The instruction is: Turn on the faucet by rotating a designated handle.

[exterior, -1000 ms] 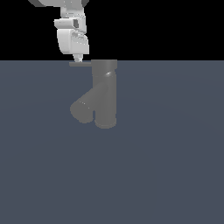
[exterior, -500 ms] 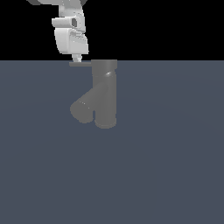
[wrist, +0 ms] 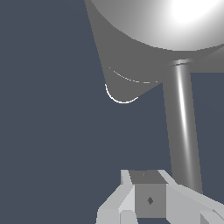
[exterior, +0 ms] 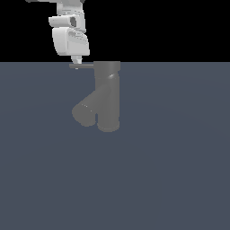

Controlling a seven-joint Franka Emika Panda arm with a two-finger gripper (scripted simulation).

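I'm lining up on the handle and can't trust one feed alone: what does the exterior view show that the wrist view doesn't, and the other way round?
Only the exterior view shows the whole Y-shaped faucet with its spout, and the gripper just above the handle's free end, towards the exterior view's left. Only the wrist view shows the handle close up, running beside the fingers, not between them, and the shiny top cap. Both show faucet, handle and gripper.

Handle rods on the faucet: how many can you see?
1. The handle sticks out sideways from the top of the faucet, toward the exterior view's left, under the gripper. Another behind the body could be hidden.
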